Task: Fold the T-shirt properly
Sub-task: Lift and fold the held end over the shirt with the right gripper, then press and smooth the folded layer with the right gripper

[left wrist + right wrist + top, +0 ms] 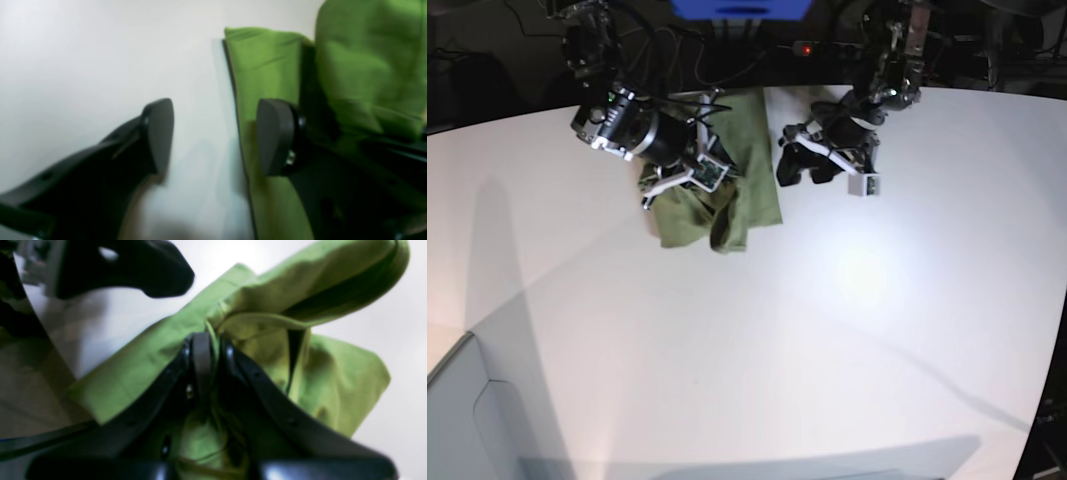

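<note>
The green T-shirt [749, 195] lies bunched at the far middle of the white table [827, 330]. My right gripper [707, 172] is shut on a fold of the T-shirt [333, 380] and holds it raised, so the fabric hangs in loose folds; in the right wrist view the gripper [211, 346] has cloth pinched between the jaws. My left gripper [792, 162] is open and empty just beside the shirt's right edge. In the left wrist view the gripper [215, 133] has bare table between its fingers, with the T-shirt [267, 66] behind one finger.
A blue object [742, 8] and cables sit past the table's far edge. A grey box corner [457, 420] shows at the bottom left. White tabletop stretches across the front and right.
</note>
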Controlling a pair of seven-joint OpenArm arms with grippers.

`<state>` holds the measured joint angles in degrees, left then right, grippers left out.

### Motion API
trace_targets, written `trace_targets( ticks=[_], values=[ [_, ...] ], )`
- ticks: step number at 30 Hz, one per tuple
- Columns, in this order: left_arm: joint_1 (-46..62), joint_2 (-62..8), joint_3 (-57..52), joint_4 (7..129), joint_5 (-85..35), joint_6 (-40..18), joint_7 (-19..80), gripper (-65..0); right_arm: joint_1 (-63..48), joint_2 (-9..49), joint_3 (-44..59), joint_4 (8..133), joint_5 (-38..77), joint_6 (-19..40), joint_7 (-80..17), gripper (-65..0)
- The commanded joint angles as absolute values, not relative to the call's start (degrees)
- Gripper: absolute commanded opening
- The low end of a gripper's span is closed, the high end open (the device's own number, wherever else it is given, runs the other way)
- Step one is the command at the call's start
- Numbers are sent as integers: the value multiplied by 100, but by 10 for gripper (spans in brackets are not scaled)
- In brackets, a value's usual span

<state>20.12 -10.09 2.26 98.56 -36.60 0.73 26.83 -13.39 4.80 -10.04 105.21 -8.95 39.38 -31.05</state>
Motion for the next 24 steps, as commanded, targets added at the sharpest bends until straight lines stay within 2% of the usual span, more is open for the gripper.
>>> trace_targets(
  ticks=[1, 11, 24],
  values=[
    [2167, -1077, 57, 10105, -3697, 48, 2563, -270, -1297, 497, -989, 10642, -787, 4000, -2958, -650],
    [3108, -1103, -1613, 10712, -3705, -4, 2563, -270, -1262, 945, -971, 11187, -796, 4000, -2976, -650],
    [3160, -1059, -1701, 10712, -3705, -4, 2563, -270, -1121, 690, -1007, 10413, -787, 4000, -2958, -650]
  ],
)
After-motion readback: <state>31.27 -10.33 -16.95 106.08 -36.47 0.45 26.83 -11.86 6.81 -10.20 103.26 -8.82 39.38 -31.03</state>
